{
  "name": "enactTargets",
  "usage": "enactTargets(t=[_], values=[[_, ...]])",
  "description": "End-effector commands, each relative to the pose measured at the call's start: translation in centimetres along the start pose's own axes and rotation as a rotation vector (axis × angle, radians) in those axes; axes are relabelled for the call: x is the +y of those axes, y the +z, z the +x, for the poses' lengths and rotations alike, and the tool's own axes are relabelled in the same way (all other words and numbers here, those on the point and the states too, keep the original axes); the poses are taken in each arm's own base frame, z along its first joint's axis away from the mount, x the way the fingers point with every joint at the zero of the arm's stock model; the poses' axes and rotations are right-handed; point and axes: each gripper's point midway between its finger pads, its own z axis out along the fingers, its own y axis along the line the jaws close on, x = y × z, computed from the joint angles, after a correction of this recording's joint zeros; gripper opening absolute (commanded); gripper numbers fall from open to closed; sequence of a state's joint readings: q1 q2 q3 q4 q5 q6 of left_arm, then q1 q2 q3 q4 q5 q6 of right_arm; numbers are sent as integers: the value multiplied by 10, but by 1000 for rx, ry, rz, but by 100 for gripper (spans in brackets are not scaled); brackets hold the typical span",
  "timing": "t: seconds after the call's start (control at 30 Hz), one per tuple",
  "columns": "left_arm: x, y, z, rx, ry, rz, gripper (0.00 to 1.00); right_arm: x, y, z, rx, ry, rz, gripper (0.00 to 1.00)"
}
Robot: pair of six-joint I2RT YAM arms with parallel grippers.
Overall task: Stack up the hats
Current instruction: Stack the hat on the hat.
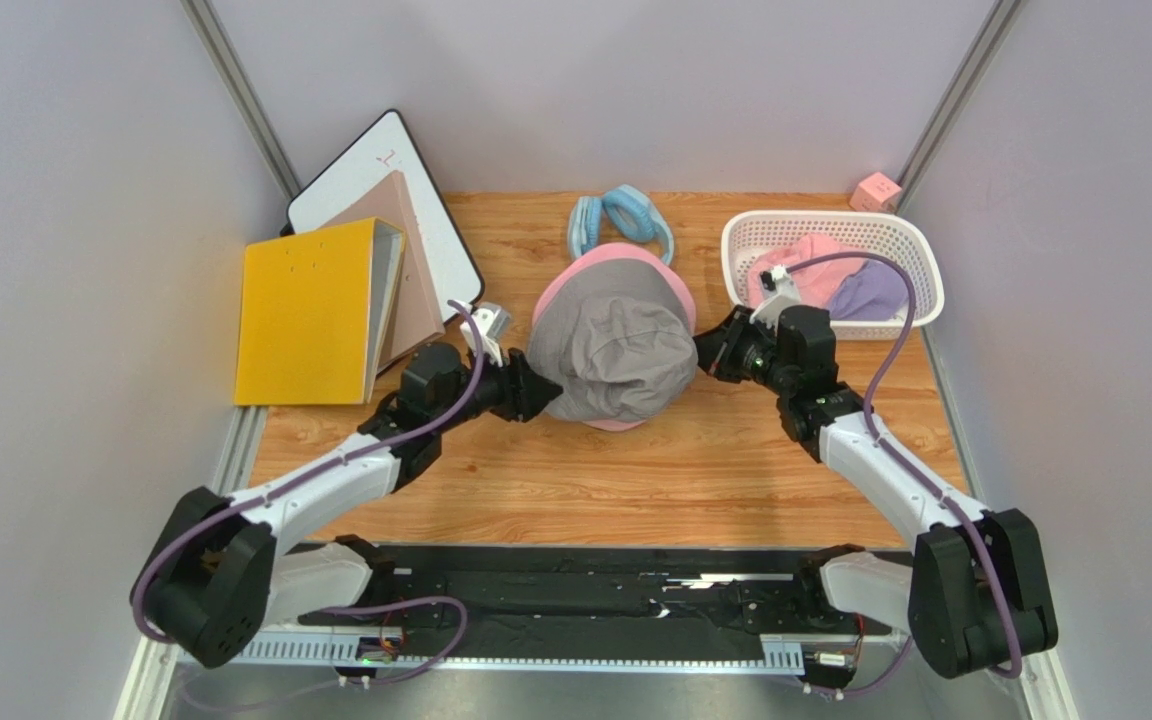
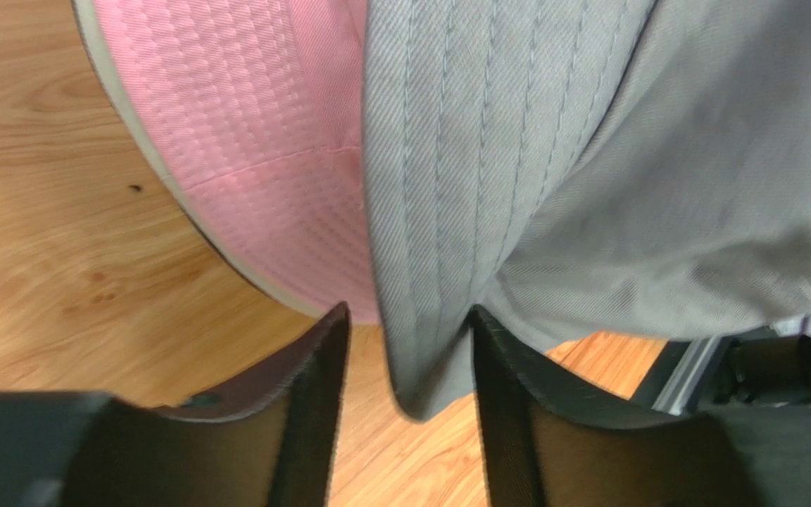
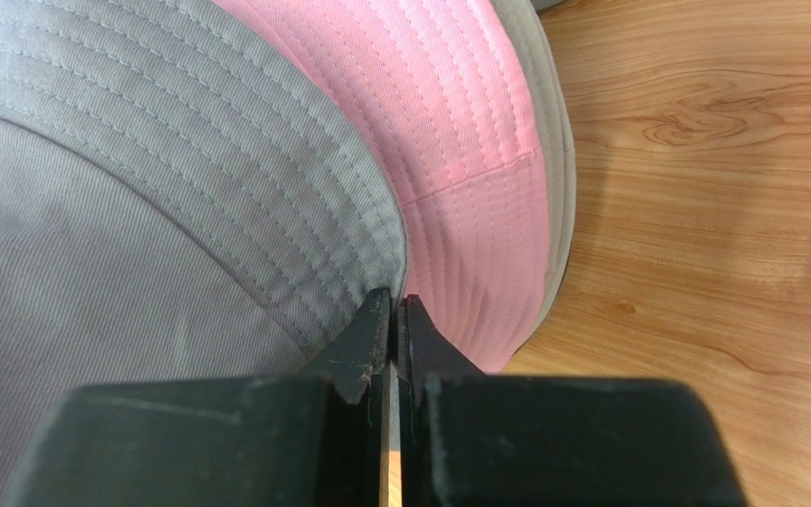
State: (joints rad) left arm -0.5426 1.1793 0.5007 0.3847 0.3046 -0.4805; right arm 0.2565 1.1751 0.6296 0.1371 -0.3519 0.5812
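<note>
The grey hat (image 1: 612, 353) sits crown-up over the pink hat (image 1: 555, 300) at the middle of the tabletop (image 1: 687, 480). The pink brim shows around its far edge.

The left gripper (image 2: 408, 317) has its jaws spread, with the grey brim hanging between them unclamped. The right gripper (image 3: 394, 301) has its jaws pressed together on the opposite brim edge.

Step in hand: seating the grey hat on the stack. The next move calls for freeing the right pinch and backing both arms outward without dragging the brim. A lavender cloth lies in the basket (image 1: 823, 221).
</note>
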Motion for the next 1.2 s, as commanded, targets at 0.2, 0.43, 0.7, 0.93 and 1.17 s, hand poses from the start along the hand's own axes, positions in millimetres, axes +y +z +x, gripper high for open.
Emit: enactTargets(t=[0.2, 0.43, 0.7, 0.93, 1.17], values=[[-31, -42, -67, -201, 70, 76, 68, -2, -4, -10, -9, -37, 41, 0], [-17, -29, -101, -240, 89, 110, 68, 5, -6, -11, -5, -38, 14, 0], [-33, -18, -120, -275, 67, 258, 67, 8, -8, -13, -2, -54, 10, 0], [-44, -12, -122, -274, 36, 351, 61, 9, -8, -15, 0, -51, 10, 0], [-43, -3, -125, -255, 1, 362, 24, 14, -10, -18, -8, -58, 1, 0]])
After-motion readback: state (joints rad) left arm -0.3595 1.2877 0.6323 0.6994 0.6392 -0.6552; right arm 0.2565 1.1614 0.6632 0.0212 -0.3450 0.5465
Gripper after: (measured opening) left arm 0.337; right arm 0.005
